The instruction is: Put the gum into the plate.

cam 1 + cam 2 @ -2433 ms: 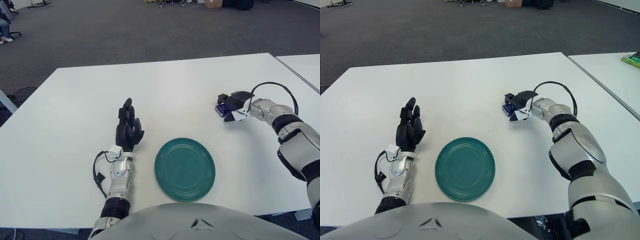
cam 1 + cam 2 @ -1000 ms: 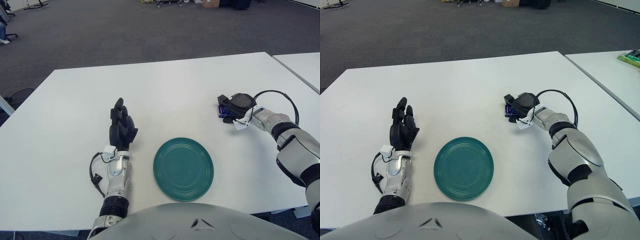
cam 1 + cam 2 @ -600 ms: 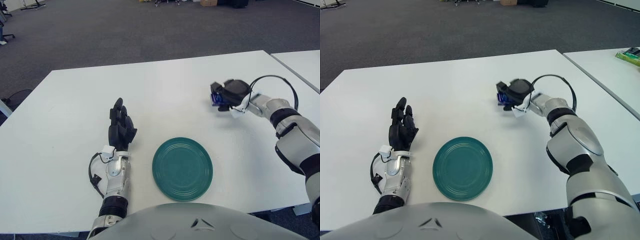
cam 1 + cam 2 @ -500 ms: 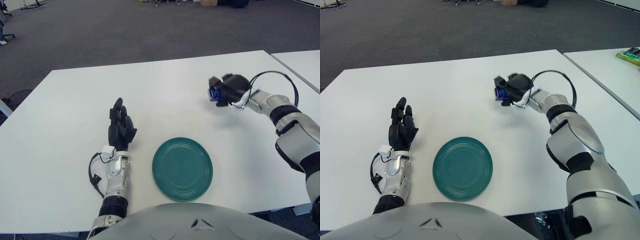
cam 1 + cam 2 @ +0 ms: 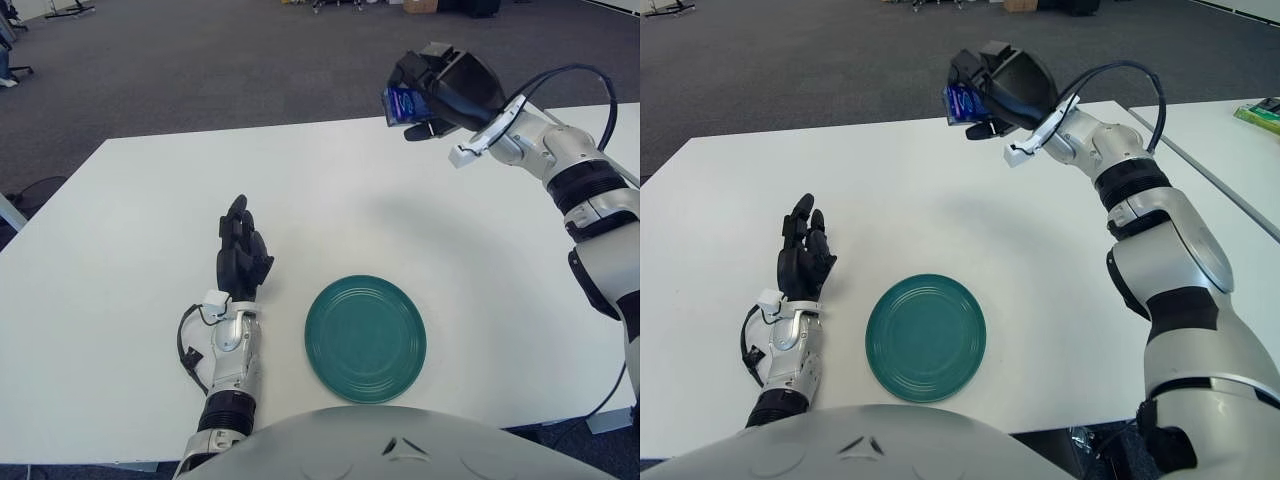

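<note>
Over the last half second the right hand (image 5: 437, 90) has risen from just above the table surface at the 2 o'clock side to a position high in the air, well clear of the white table (image 5: 120, 230), and it carries the gum (image 5: 405, 104) with it — the pick is complete and the transport phase is under way. The dark fingers are closed around the gum pack, which shows as a small, flat, rectangular blue packet with a glossy printed face protruding from the front of the grasp. What remains, as a judgement, is a descent toward the 6 o'clock direction, since the plate (image 5: 366, 338) lies well apart from the hand, near the front table edge. The plate is round, teal green, shallow, with fine concentric ridges and a smooth, hard-looking glaze; nothing lies in it. The table top is matte white, flat and laminate-like. The left hand (image 5: 241, 262) shows at the 9 o'clock side of the plate, palm facing inward, black fingers extended and relaxed, holding nothing. The right forearm is silver-grey with a black cable looping above the wrist — no part of it touches the table
</note>
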